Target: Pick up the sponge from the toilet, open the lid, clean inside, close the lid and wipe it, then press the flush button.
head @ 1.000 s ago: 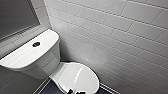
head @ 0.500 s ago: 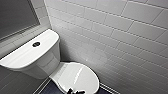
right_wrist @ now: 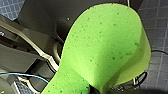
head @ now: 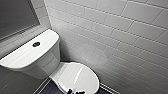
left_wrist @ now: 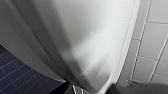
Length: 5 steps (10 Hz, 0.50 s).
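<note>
The white toilet [head: 37, 57] stands against the tiled wall, its oval lid [head: 77, 76] down. The dark round flush button [head: 36, 44] sits in the middle of the tank top. Dark fingertips of a gripper [head: 72, 91], apparently my left one, poke in at the lid's near edge, standing apart. In the left wrist view the toilet's white glossy side [left_wrist: 82, 45] is very close. My right gripper [right_wrist: 95, 90] is shut on the bright green sponge [right_wrist: 105, 47], which bends over and looms large in the right wrist view.
A white tiled wall [head: 120, 35] runs close along the toilet's right side. Dark blue floor tiles [left_wrist: 15, 75] lie beneath the bowl. A grey panel [head: 15, 17] sits behind the tank. Robot parts and a blue cable [right_wrist: 22, 75] lie behind the sponge.
</note>
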### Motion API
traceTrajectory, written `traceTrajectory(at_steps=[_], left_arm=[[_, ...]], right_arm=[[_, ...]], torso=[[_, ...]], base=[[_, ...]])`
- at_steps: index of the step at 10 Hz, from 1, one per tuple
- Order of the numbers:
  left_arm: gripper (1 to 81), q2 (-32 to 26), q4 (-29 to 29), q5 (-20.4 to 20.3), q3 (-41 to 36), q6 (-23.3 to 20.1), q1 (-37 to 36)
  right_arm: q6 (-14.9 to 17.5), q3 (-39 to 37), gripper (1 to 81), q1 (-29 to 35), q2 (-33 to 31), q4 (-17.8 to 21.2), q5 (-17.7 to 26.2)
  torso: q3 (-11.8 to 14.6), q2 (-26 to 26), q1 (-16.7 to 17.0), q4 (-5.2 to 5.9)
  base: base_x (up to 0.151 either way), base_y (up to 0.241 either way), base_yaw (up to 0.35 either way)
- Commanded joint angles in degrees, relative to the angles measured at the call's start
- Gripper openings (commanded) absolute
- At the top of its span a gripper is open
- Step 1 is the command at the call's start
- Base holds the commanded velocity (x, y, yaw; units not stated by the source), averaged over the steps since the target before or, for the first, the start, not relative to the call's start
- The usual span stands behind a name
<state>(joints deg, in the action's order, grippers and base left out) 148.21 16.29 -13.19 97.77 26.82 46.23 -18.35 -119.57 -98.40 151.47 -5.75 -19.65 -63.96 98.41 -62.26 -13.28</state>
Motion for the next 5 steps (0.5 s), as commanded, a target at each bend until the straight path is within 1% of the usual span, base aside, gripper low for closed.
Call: traceTrajectory(at_steps=[1, 5], left_arm=[[81.1, -0.46, -1.43, 1.15, -4.60, -0.45, -5.49], [81.1, -1.69, -1.43, 0.97, -6.71, -0.45, -5.40]], right_arm=[[0.15, 1.10, 1.0, -2.11, -1.58, -1.19, 4.45], [0.15, 1.63, 1.0, -1.67, -1.49, -1.19, 5.15]], torso=[[0.00, 0.00, 0.00, 0.00], [0.00, 0.00, 0.00, 0.00]], base=[[0.000, 0.000, 0.000], [0.000, 0.000, 0.000]])
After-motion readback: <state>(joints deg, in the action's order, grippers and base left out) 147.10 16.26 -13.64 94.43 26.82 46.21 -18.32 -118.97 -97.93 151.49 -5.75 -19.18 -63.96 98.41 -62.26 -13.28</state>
